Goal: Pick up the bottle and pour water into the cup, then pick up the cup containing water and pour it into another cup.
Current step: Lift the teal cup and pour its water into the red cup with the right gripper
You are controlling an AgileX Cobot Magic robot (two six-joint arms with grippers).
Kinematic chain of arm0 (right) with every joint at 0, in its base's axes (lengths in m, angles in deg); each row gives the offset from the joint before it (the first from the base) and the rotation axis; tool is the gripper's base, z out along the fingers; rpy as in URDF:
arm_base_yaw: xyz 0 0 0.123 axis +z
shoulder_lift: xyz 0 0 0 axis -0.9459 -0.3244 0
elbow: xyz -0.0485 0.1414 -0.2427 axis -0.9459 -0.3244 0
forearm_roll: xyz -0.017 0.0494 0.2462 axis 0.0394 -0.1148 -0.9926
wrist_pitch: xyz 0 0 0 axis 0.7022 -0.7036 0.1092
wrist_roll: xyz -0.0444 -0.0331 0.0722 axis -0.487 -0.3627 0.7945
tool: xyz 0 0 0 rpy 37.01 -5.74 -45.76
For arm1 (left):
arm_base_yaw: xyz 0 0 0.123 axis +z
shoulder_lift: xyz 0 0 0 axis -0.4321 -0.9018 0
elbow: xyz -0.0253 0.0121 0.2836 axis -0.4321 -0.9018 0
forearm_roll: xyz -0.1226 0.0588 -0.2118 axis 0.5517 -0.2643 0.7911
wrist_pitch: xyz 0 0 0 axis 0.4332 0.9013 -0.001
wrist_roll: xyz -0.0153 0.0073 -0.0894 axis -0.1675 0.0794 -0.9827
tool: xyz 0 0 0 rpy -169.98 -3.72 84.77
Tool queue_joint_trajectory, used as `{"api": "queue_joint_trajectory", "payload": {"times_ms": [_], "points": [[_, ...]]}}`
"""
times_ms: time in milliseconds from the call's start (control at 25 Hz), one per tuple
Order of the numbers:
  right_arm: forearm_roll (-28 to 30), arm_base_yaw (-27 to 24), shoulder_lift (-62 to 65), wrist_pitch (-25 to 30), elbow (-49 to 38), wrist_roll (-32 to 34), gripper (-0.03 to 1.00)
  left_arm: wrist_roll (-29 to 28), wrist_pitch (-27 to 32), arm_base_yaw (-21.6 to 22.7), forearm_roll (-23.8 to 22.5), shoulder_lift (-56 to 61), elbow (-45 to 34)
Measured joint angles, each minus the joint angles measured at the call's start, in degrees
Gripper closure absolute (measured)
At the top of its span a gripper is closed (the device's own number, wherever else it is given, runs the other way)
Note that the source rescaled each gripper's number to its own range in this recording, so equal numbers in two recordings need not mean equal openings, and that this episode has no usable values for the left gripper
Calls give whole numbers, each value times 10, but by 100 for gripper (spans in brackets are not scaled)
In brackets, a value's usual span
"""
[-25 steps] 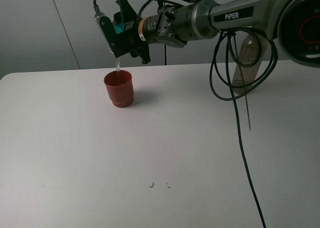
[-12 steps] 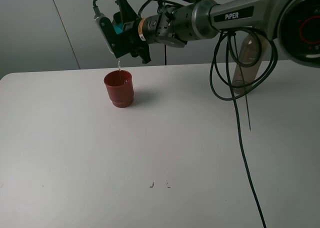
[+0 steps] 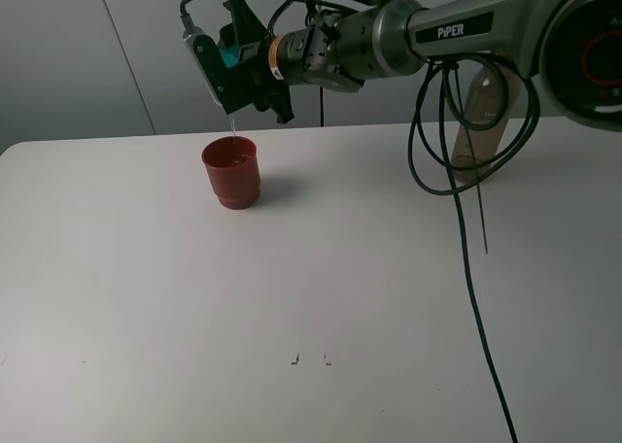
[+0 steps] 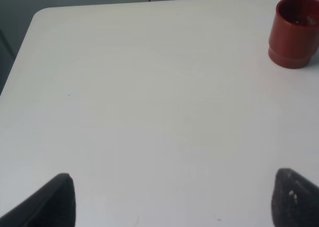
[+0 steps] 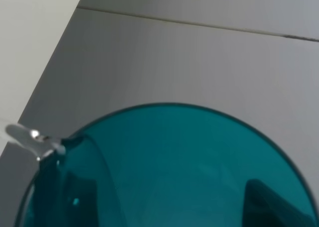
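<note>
Teal plastic, the cup (image 3: 229, 54) hung tipped on its side just above the red cup (image 3: 231, 172), clamped in the right pincer (image 3: 225, 66), with a thin thread of water (image 3: 233, 128) falling from its rim into the red cup. The red cup stood upright on the white table (image 3: 292, 288). The bottle (image 3: 478, 122) stood well off to the red cup's right, behind the cables (image 3: 457, 171). The left pincer (image 4: 172, 197) hovered over bare table, its tips spread wide, well apart from the red cup.
</note>
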Motion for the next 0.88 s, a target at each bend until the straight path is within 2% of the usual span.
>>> {"api": "queue_joint_trajectory", "payload": {"times_ms": [280, 880], "points": [[2, 0, 0, 0, 0, -7, 92, 0, 0, 0, 0, 0, 0], [33, 0, 0, -3, 0, -83, 92, 0, 0, 0, 0, 0, 0]]}}
